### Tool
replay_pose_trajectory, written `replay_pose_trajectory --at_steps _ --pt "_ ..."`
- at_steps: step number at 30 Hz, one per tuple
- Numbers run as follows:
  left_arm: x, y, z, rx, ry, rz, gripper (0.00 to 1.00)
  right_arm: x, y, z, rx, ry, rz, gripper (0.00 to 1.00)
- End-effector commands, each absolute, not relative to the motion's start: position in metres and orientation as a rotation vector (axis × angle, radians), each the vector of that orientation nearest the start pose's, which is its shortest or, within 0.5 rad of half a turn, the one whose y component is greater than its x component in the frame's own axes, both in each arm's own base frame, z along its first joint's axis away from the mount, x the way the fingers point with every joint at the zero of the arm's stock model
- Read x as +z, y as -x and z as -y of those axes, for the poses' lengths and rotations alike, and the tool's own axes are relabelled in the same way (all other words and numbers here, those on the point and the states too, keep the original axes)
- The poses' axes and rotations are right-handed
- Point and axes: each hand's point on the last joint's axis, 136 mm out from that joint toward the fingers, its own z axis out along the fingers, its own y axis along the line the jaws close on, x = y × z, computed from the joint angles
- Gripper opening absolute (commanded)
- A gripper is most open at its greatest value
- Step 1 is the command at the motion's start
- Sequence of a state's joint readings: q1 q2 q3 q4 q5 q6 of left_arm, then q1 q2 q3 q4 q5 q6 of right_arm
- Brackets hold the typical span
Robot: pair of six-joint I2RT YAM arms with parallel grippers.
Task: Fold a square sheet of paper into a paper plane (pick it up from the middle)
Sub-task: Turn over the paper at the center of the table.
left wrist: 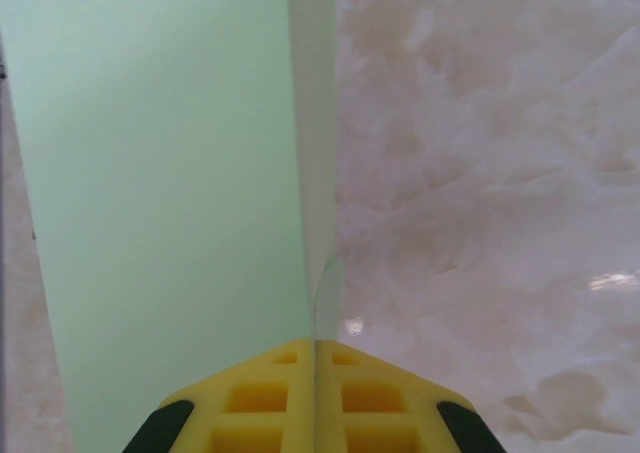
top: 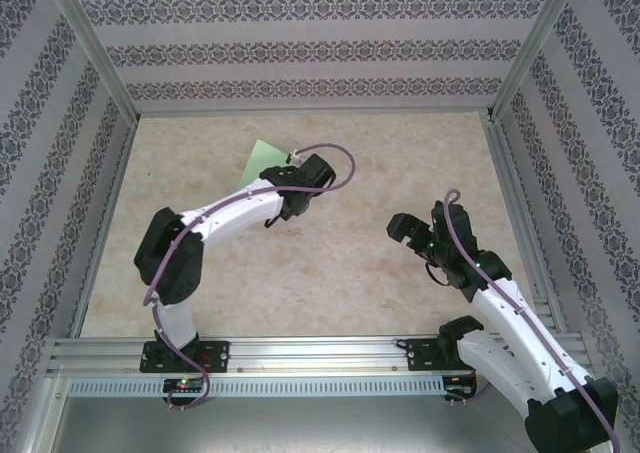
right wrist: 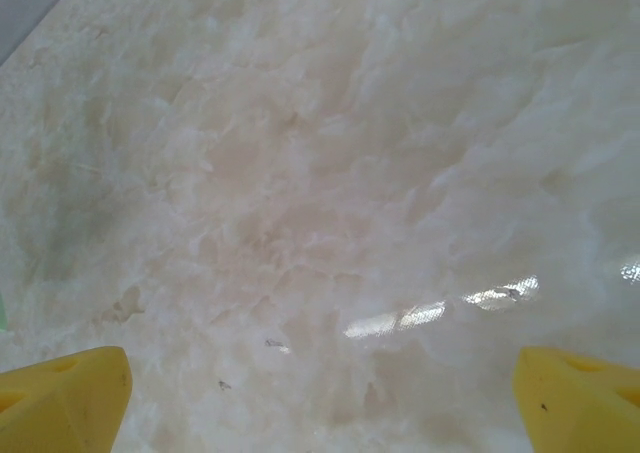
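Left claw pinches the paper sheet, partly hidden overhead; right claw gapes.

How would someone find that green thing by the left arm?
Start at the marbled beige table, far side, left of centre. There the left gripper pinches the edge of the paper: a flat, plain pale green sheet, unlike the mottled beige around it.

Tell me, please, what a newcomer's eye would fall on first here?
The pale green sheet over the table's far side, left of centre, stands out, its edge pinched in the shut left claw. The right claw hangs wide open over bare marble.
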State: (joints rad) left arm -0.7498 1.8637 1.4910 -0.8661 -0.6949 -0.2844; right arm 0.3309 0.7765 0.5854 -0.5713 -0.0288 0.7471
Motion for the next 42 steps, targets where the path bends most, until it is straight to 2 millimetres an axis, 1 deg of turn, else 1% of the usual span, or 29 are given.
replay_pose_trajectory --at_steps 1,4,9,14,18,20,23,25,27,30,32,34,37,38,40,42 --pt "0.142 -0.381 0.194 0.813 -0.518 -2.345 0.04 0.13 -0.24 -0.082 0.534 -0.541 -2.364 0.98" --pt "0.125 -0.384 0.2 0.895 -0.568 -2.33 0.04 0.123 -0.238 -0.08 0.519 -0.549 -2.37 0.98" --pt "0.095 -0.385 0.213 0.931 -0.618 -2.349 0.04 0.116 -0.24 -0.079 0.507 -0.56 -2.375 0.98" --pt "0.069 -0.383 0.23 0.893 -0.634 -2.396 0.05 0.115 -0.242 -0.075 0.46 -0.565 -2.388 0.98" --pt "0.043 -0.377 0.24 0.858 -0.653 -2.463 0.08 0.115 -0.245 -0.068 0.414 -0.581 -2.387 0.98" --pt "0.033 -0.373 0.243 0.827 -0.652 -2.498 0.09 0.118 -0.248 -0.066 0.401 -0.589 -2.385 0.98" --pt "0.026 -0.371 0.25 0.766 -0.651 -2.537 0.14 0.119 -0.252 -0.066 0.394 -0.607 -2.39 0.98" --pt "0.024 -0.37 0.256 0.723 -0.649 -2.558 0.25 0.12 -0.255 -0.069 0.398 -0.606 -2.403 0.98" --pt "0.029 -0.371 0.263 0.673 -0.631 -2.572 0.37 0.122 -0.259 -0.071 0.4 -0.61 -2.419 0.98" --pt "0.04 -0.37 0.275 0.565 -0.622 -2.604 0.52 0.13 -0.266 -0.074 0.397 -0.618 -2.432 0.98" --pt "0.049 -0.364 0.289 0.44 -0.625 -2.644 0.59 0.137 -0.273 -0.076 0.393 -0.623 -2.44 0.98" --pt "0.06 -0.355 0.302 0.301 -0.626 -2.695 0.62 0.141 -0.28 -0.08 0.411 -0.627 -2.452 0.98" --pt "0.086 -0.339 0.321 0.06 -0.61 -2.748 0.66 0.147 -0.292 -0.091 0.447 -0.608 -2.477 0.98" --pt "0.098 -0.334 0.327 -0.026 -0.604 -2.753 0.68 0.151 -0.297 -0.096 0.471 -0.597 -2.481 0.98" --pt "0.126 -0.33 0.334 -0.164 -0.568 -2.74 0.72 0.159 -0.304 -0.104 0.504 -0.584 -2.504 0.98" --pt "0.152 -0.33 0.335 -0.249 -0.529 -2.699 0.79 0.166 -0.308 -0.116 0.564 -0.56 -2.521 0.97"
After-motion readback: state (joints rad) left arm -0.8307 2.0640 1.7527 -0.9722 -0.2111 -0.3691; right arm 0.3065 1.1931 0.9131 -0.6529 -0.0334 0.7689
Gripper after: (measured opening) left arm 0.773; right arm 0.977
